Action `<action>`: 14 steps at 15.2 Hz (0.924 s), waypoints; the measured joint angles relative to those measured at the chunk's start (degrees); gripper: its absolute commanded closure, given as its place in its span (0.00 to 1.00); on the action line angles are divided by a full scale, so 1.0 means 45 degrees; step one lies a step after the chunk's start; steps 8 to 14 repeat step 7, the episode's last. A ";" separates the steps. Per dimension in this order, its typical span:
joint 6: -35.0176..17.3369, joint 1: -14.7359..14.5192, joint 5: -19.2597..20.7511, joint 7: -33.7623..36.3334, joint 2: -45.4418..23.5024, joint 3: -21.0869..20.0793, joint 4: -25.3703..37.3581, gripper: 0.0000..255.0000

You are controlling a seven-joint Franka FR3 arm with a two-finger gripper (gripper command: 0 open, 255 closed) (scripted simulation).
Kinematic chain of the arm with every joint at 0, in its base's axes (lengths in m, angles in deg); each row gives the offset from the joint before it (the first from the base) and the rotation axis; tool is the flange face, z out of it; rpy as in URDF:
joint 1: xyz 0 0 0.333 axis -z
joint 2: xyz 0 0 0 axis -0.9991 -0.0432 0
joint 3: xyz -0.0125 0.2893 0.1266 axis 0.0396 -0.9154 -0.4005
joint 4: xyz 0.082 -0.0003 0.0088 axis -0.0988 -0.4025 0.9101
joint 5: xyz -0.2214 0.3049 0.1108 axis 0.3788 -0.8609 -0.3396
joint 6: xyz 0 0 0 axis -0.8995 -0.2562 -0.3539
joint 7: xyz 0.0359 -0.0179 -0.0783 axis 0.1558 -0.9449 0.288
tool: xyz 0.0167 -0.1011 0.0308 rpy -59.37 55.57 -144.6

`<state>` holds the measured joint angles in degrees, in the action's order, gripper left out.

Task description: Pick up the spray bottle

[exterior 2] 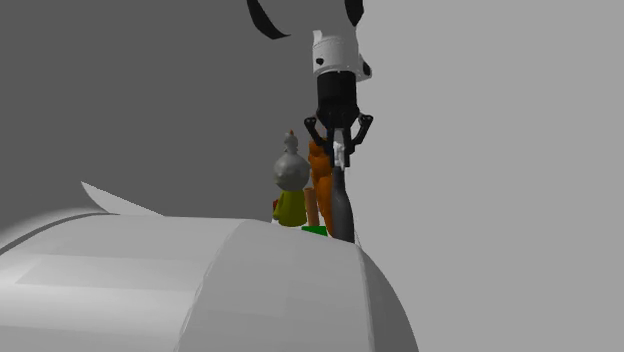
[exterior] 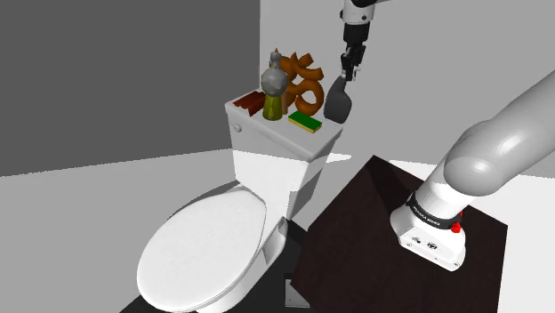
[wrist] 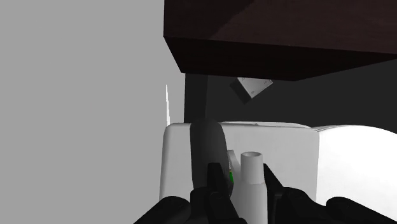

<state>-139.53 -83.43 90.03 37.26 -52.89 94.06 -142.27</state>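
I see the spray bottle point(exterior: 338, 102), dark grey with a pale neck, hanging upright at the end of the toilet tank point(exterior: 276, 142), near the green sponge point(exterior: 305, 122). My jaws grip its top, and the arm point(exterior: 498, 133) reaches steeply down. The print on the arm's black band is unreadable.

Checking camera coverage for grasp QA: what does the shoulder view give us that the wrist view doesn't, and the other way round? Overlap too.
Shoulder view adds: the whole toilet seat lid, the orange ornament and grey-and-olive flask on the tank, plus the arm's base.
Wrist view adds: a white cylinder, apparently the sprayer neck, between the fingers.
Shared: the gripper, the dark grey spray bottle it clasps, the tank, the dark stand and the green sponge.
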 measured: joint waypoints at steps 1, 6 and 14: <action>0.0144 -0.0008 -0.0007 0.0002 0.0019 -0.0014 0.0125 1.00; 0.1029 -0.0036 -0.0029 -0.0023 0.0149 -0.0075 0.0877 1.00; 0.1133 -0.0038 -0.0033 -0.0032 0.0141 -0.0077 0.0990 1.00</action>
